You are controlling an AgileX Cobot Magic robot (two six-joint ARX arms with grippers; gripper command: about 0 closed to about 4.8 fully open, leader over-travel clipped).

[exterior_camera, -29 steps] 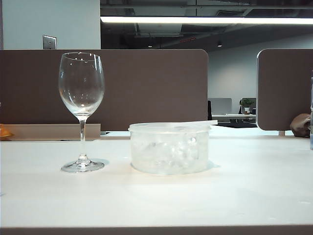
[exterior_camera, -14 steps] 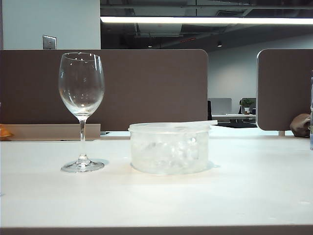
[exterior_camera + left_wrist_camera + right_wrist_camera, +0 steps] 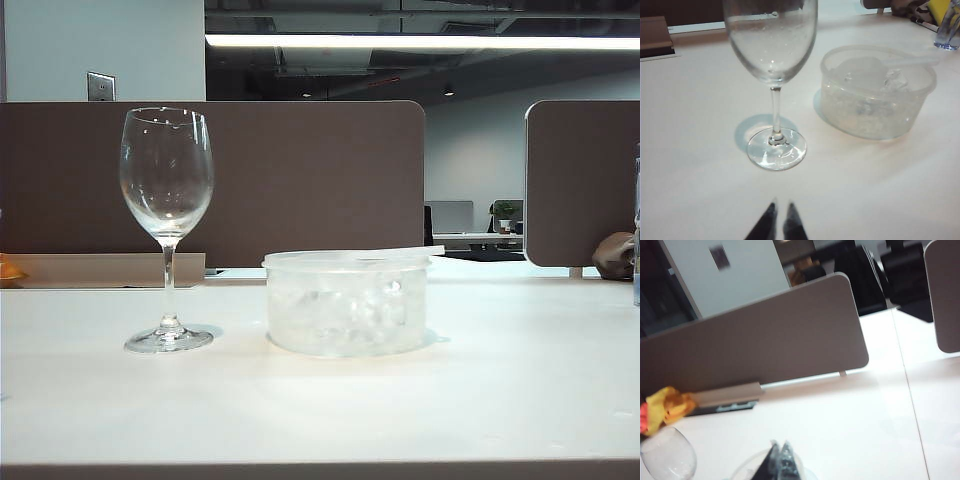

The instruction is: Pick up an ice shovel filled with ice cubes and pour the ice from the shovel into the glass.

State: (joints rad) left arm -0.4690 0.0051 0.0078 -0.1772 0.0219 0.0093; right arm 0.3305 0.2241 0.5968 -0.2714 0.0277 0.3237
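The ice shovel (image 3: 900,64) lies across the top of the round tub (image 3: 347,305) holding the ice cubes (image 3: 893,80), its long handle level and extending past the rim away from the glass (image 3: 166,225), which stands on the counter (image 3: 320,400) beside the tub. The right gripper (image 3: 781,456), jaws together, is held high, short of the tub. The left gripper (image 3: 779,222), jaws together, faces the glass foot.

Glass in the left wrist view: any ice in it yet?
No, the glass stands empty on the table, and the ice is in the tub beside it, with the scoop across the tub.
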